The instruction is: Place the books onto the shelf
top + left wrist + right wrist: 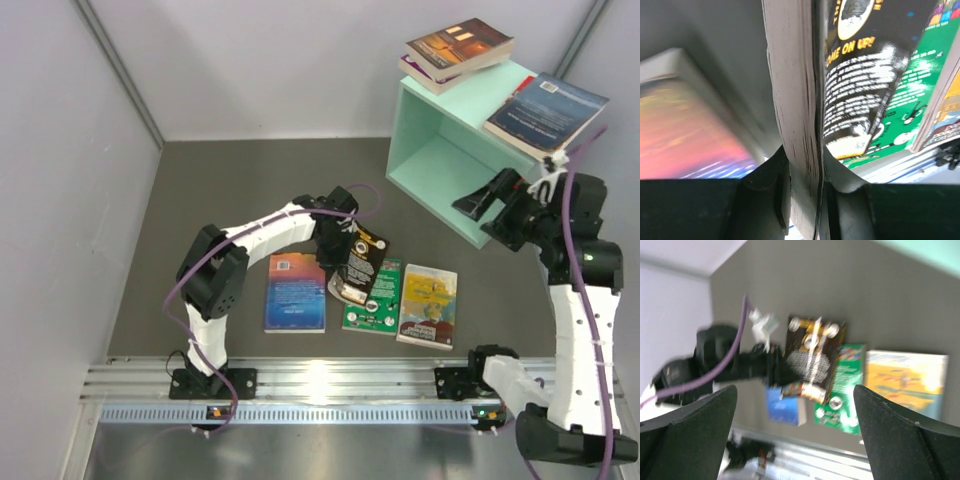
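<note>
- My left gripper (805, 192) is pinching the black book (360, 265) by one end, holding it raised between the blue-orange book (296, 292) and the green book (373, 297).
- Its long axis is running near-to-far, tilted, with the cover facing right.
- I am judging this the pickup step. Next comes a handover to my right gripper.
- My right gripper (485, 212) is hanging spread and empty by the shelf's opening.

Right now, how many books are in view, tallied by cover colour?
Brown book: 1
Purple book: 1
Dark blue book: 1
Blue-orange book: 1
Black book: 1
Green book: 1
Yellow book: 1
Total: 7
</note>
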You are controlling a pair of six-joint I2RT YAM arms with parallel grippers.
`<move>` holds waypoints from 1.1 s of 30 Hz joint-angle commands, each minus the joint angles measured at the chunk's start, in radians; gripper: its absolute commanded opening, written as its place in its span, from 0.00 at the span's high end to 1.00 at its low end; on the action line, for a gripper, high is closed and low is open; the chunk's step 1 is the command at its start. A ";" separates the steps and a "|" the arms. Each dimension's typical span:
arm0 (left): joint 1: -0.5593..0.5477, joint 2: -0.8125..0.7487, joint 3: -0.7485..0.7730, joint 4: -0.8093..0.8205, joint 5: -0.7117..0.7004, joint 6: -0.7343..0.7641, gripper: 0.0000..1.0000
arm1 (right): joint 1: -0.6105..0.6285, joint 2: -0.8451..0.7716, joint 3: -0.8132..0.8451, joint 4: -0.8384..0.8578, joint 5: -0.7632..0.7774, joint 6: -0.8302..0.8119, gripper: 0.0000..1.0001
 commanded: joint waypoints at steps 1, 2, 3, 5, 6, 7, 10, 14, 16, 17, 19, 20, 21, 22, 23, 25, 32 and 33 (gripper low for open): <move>0.044 -0.061 0.088 -0.095 -0.125 0.089 1.00 | 0.110 -0.005 -0.069 0.226 -0.160 0.084 0.00; 0.053 -0.087 0.108 -0.095 -0.053 0.096 1.00 | 0.170 -0.001 -0.080 0.251 -0.171 0.102 0.00; 0.073 -0.099 0.126 -0.089 -0.016 0.109 1.00 | 0.196 0.004 -0.101 0.272 -0.187 0.114 0.00; 0.093 -0.133 0.180 -0.078 0.102 0.116 1.00 | 0.259 0.018 -0.123 0.323 -0.184 0.134 0.00; 0.113 -0.142 0.211 -0.070 0.153 0.123 1.00 | 0.275 0.022 -0.124 0.331 -0.174 0.136 0.00; 0.122 -0.150 0.225 -0.055 0.199 0.123 1.00 | 0.287 0.033 -0.126 0.335 -0.165 0.134 0.00; 0.153 -0.180 0.257 -0.015 0.375 0.117 1.00 | 0.310 0.057 -0.130 0.336 -0.148 0.125 0.00; 0.171 -0.246 0.258 0.069 0.504 0.087 1.00 | 0.321 0.087 -0.112 0.348 -0.129 0.116 0.00; 0.175 -0.275 0.234 0.116 0.555 0.054 1.00 | 0.330 0.105 -0.103 0.349 -0.114 0.113 0.00; 0.179 -0.303 0.223 0.165 0.569 0.042 1.00 | 0.333 0.113 -0.092 0.351 -0.111 0.108 0.00; 0.185 -0.340 0.183 0.233 0.630 -0.012 1.00 | 0.341 0.131 -0.080 0.352 -0.106 0.107 0.00; 0.194 -0.355 0.167 0.270 0.661 -0.036 1.00 | 0.345 0.139 -0.063 0.354 -0.105 0.104 0.00; 0.199 -0.364 0.128 0.358 0.682 -0.089 1.00 | 0.347 0.145 -0.054 0.355 -0.102 0.104 0.00; 0.204 -0.384 0.113 0.397 0.734 -0.116 1.00 | 0.355 0.159 -0.043 0.359 -0.100 0.099 0.00; 0.208 -0.392 0.097 0.441 0.753 -0.140 1.00 | 0.356 0.166 -0.022 0.357 -0.099 0.098 0.00; 0.213 -0.403 0.064 0.529 0.806 -0.199 1.00 | 0.364 0.186 0.007 0.362 -0.102 0.095 0.00; 0.213 -0.409 0.010 0.703 0.891 -0.334 1.00 | 0.384 0.226 0.044 0.440 -0.126 0.124 0.00; 0.213 -0.409 0.008 0.722 0.896 -0.346 1.00 | 0.388 0.235 0.044 0.452 -0.131 0.130 0.00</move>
